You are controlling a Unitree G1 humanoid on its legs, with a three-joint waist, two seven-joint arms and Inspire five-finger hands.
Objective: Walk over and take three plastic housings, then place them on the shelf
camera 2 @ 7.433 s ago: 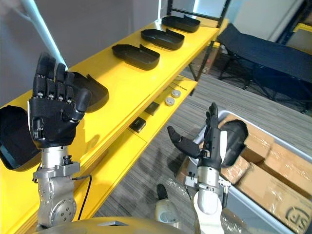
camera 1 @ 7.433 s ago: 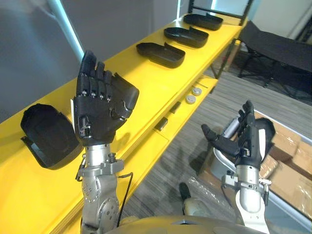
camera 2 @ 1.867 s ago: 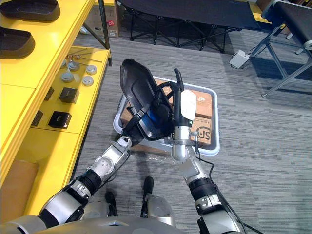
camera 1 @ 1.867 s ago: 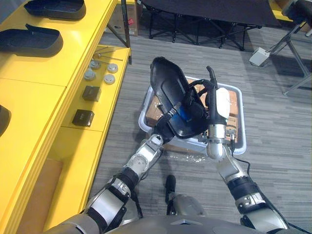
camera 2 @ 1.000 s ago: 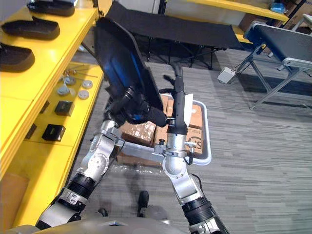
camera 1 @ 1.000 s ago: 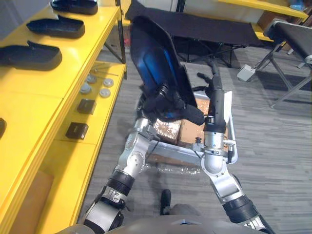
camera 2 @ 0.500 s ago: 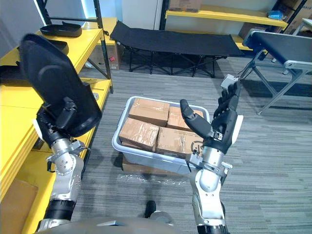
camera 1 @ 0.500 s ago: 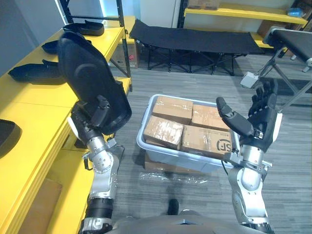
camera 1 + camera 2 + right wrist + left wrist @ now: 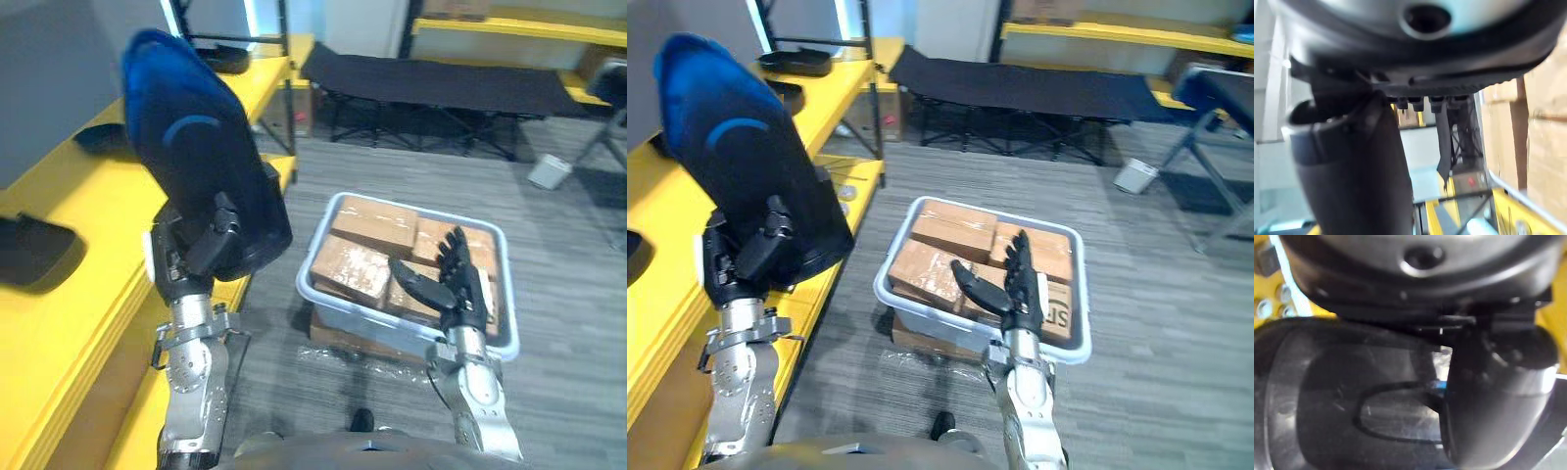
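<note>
Left robot hand clamped on upright black housing. Right robot hand empty, fingers straight, above the bin of boxes.

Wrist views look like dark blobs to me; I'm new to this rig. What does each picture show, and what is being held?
A humanoid robot with two arms. The eye views look down from its head; each wrist view looks along its own robot hand from very close. The left robot hand is curled round a dark housing, raised beside the yellow shelf, where a second housing lies; the left wrist view's dark shape is that held housing. The right robot hand is open, holding nothing, by a bin of boxes on the floor.
</note>
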